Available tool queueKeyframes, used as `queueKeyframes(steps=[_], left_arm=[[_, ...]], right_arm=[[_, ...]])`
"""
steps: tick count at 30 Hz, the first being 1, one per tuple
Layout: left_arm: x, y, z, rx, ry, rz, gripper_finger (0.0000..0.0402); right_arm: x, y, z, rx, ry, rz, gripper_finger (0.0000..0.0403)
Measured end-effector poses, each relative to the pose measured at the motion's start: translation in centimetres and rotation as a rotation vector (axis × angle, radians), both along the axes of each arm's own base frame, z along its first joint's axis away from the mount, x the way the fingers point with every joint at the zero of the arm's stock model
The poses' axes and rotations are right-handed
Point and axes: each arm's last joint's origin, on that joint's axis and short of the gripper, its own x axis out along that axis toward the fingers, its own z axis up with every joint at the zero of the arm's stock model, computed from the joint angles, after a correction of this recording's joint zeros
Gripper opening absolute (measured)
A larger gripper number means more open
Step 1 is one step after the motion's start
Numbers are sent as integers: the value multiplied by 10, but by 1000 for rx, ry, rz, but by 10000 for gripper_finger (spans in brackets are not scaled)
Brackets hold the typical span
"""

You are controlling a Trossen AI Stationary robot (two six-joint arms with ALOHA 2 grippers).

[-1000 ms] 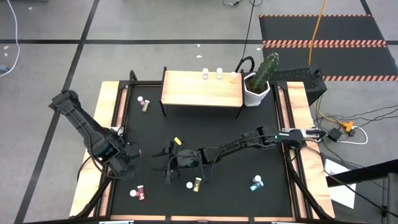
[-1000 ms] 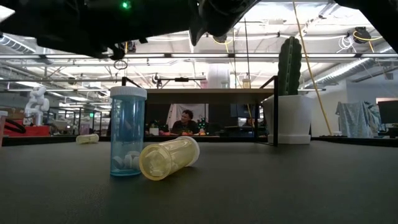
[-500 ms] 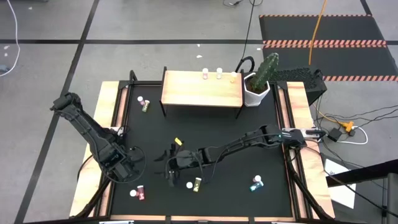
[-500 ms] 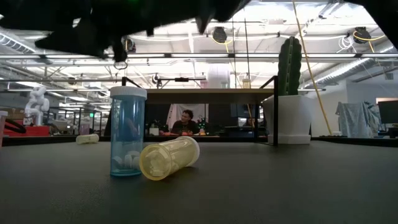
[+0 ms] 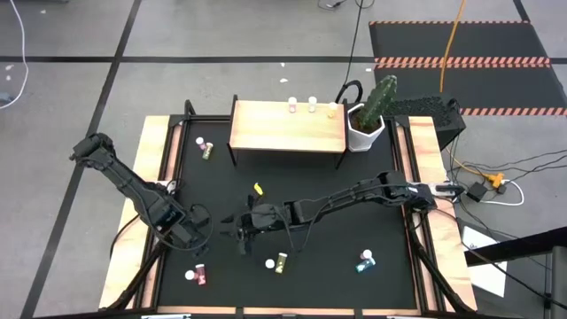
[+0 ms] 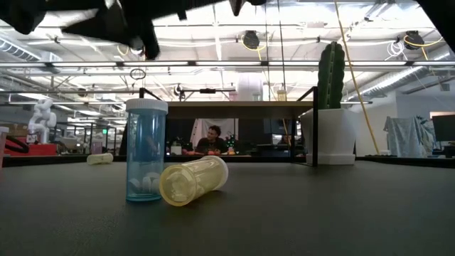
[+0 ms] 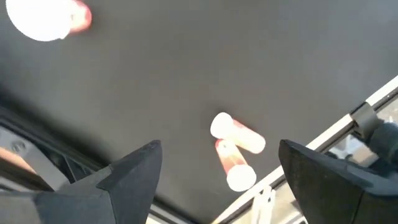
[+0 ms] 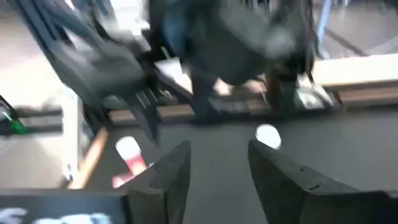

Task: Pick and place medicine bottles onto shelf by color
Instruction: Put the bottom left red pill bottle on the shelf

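Since the earlier frames: left gripper (image 5: 189, 237) swung nearer and inward, toward the near-left corner; right gripper (image 5: 237, 232) drawn a little away and to the right over the middle of the black table (image 5: 354, 204).

Left jaws spread wide, holding nothing, hovering above two pink bottles (image 7: 239, 142) that lie on their sides, touching, near the table's near-left edge (image 5: 197, 273). A third pink-bodied bottle (image 7: 46, 15) seen farther off in the left wrist view. Right jaws parted as well, nothing between the fingers (image 8: 174, 171); only bare mat in the gap.

Elsewhere: yellow-olive bottle (image 6: 193, 179) on its side near the near edge, teal bottle (image 6: 146, 151) upright close on its left, another teal one on its side well to the right in the high view (image 5: 365, 260), two more bottles (image 5: 205, 147) on the mat just left of the shelf (image 5: 288, 128), three bottles (image 5: 312, 106) already standing along the shelf's far edge. Cactus pot (image 5: 365, 128) just right of the shelf.

Handling, as a judgement: light, stiff plastic, smooth and round, so likely to roll or squirt out of a skewed pinch. Best taken across the body, midway along, jaws square to the long axis. With the pink pair touching, better to straddle one only, or risk nudging the other away.
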Motion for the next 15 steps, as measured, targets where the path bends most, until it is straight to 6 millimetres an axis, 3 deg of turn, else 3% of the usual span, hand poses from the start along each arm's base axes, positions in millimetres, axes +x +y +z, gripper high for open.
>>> queueKeyframes(steps=[3, 6, 10, 15], left_arm=[[0, -1, 0, -32, 34, 68, 321], [-3, -6, 1, -39, 45, 99, 321], [-7, -6, 0, -6, 43, 134, 321], [-6, -5, 0, 22, 28, 214, 321]], right_arm=[[-11, -3, 1, 29, 154, -34, 133], [-26, -3, 17, 49, 244, -57, 129], [-45, -9, 42, -8, 304, -95, 128], [-64, -29, 67, -59, 313, -184, 128]])
